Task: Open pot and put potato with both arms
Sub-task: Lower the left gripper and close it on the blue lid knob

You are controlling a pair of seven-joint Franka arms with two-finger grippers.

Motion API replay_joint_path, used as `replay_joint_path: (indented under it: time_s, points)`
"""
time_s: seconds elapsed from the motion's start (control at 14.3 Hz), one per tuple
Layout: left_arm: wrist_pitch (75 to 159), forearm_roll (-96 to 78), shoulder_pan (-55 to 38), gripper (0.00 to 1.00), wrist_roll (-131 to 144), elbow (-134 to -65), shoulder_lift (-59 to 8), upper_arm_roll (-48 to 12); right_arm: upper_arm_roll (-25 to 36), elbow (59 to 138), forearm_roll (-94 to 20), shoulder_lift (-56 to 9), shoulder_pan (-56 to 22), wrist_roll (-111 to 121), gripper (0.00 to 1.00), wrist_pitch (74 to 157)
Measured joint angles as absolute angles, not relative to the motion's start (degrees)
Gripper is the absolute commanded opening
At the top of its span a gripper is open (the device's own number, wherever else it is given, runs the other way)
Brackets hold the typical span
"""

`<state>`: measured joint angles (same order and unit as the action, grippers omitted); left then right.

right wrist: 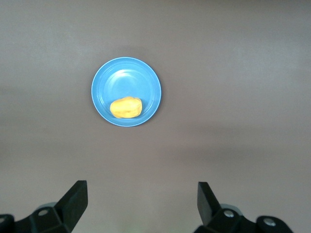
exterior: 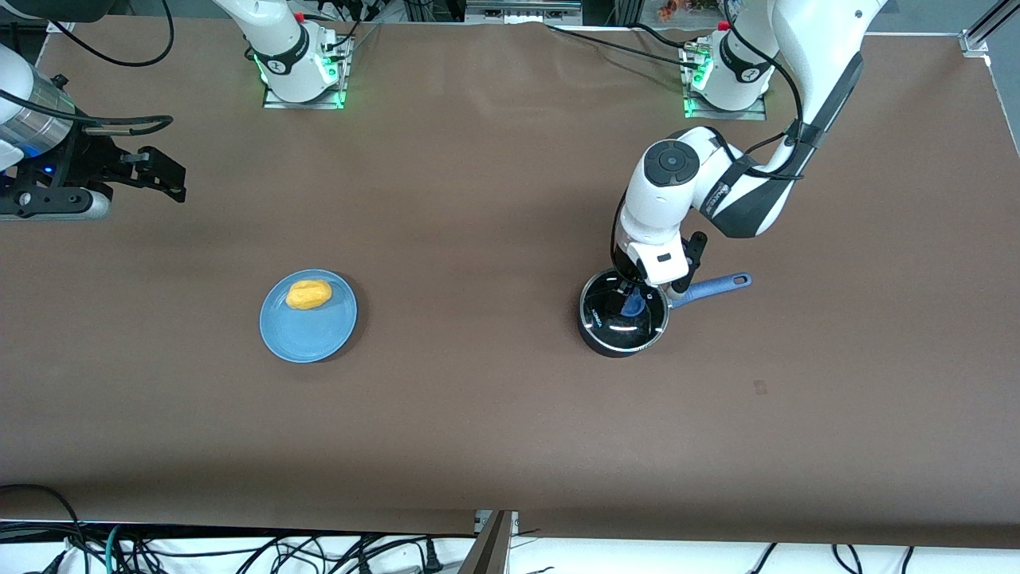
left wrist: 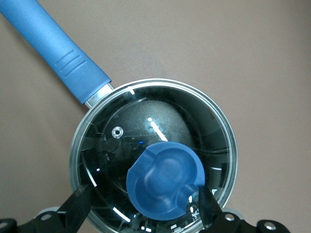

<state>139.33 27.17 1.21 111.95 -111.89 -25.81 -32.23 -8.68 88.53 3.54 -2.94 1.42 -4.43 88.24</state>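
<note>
The black pot (exterior: 591, 328) stands toward the left arm's end of the table, its long blue handle (exterior: 713, 287) pointing away from the plate. A round glass lid (left wrist: 146, 121) with a blue knob (left wrist: 165, 179) covers it. My left gripper (exterior: 637, 292) is low over the lid, open, its fingers (left wrist: 77, 206) straddling the knob; one finger is close beside the knob, the other stands well apart. The yellow-orange potato (exterior: 308, 294) lies on a flat blue plate (exterior: 307, 339) toward the right arm's end. My right gripper (exterior: 163, 171) hangs open and empty, high above the table's edge, with the potato (right wrist: 126, 107) in its view.
The brown table (exterior: 478, 239) stretches bare between plate and pot. The two arm bases (exterior: 299, 72) stand along the edge farthest from the front camera. Cables lie along the edge nearest it.
</note>
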Motion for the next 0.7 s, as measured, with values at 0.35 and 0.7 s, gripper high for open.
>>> replay_joint_path:
  time_s: [0.35,0.7]
  points:
    - [139.41,27.18,1.19,0.98,111.98,-110.94,-26.85,-32.16,-8.68,88.53,3.54,-2.94,1.42,-4.43,1.00,88.24]
    - [139.55,27.30,1.19,0.87,111.98,-110.47,-27.77,-32.16,-8.68,88.53,3.54,-2.94,1.42,-4.43,1.00,88.24]
